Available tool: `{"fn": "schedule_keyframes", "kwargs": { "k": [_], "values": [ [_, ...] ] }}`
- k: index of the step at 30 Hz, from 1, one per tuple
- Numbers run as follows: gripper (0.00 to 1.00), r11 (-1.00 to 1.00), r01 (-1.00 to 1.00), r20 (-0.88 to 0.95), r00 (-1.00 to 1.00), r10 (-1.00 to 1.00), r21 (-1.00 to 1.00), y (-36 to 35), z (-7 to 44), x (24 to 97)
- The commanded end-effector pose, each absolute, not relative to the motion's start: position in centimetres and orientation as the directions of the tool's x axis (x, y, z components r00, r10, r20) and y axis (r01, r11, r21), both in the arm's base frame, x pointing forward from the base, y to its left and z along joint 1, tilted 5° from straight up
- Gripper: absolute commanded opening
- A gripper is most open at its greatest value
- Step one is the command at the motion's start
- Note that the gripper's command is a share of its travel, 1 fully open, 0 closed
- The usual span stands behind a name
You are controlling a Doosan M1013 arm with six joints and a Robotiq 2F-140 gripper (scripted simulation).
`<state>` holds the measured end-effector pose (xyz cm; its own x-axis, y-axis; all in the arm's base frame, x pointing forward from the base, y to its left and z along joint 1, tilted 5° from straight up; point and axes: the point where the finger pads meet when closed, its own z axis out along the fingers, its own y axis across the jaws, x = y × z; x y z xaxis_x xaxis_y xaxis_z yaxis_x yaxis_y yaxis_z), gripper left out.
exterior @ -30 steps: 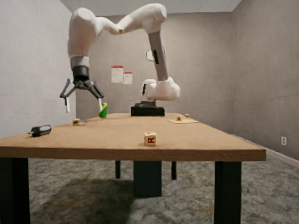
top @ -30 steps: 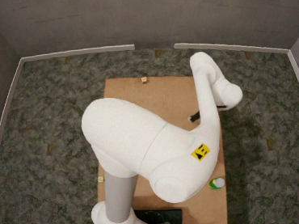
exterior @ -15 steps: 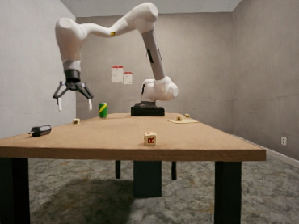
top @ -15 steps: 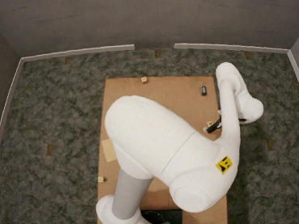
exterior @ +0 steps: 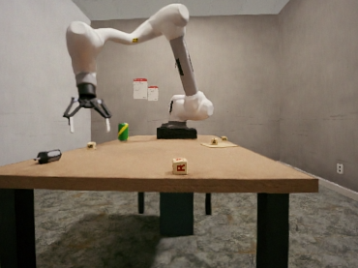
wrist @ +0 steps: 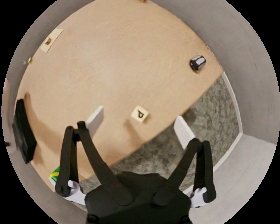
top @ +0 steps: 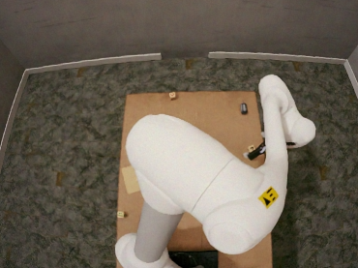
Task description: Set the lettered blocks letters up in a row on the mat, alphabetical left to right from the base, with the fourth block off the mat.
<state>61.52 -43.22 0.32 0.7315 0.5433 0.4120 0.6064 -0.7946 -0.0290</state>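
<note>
My gripper (exterior: 90, 125) (wrist: 140, 117) is open and empty, high above a block (top: 251, 148) (exterior: 91, 145) (wrist: 140, 114) near the table's right edge as seen from the base. That block shows a dark letter on top, perhaps a P or d, turned in the wrist view. A block (top: 172, 96) (exterior: 180, 166) stands at the far edge with a red R on its side. The pale mat (top: 131, 180) (exterior: 227, 145) (wrist: 57, 36) bears one block (exterior: 214, 141) (wrist: 48, 41), hidden by the arm in the top view. Another block (top: 121, 214) (exterior: 223, 138) (wrist: 30, 60) is off the mat, nearer the base.
A dark rounded object (top: 244, 108) (exterior: 48, 156) (wrist: 198, 62) lies at the far right of the table as seen from the base. A green and yellow can (exterior: 123, 132) (wrist: 55, 174) stands nearer the base on the right. The black base plate (top: 193, 258) (wrist: 24, 131) is at the near end.
</note>
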Motion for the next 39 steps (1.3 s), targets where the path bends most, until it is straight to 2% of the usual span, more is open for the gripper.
{"fn": "schedule_keyframes", "kwargs": {
  "k": [1, 29, 35, 39],
  "values": [
    [1.00, -0.790, 0.613, 0.408, 0.729, 0.550, -0.031, -43.3, 0.3, 61.1],
    [1.00, -0.794, 0.607, 0.412, 0.731, 0.544, -0.027, -43.2, 0.4, 61.6],
    [1.00, -0.762, 0.647, 0.406, 0.700, 0.587, -0.014, -41.9, 0.6, 61.8],
    [1.00, -0.661, 0.750, 0.391, 0.600, 0.697, 0.028, -38.2, 1.3, 62.9]
  ]
}}
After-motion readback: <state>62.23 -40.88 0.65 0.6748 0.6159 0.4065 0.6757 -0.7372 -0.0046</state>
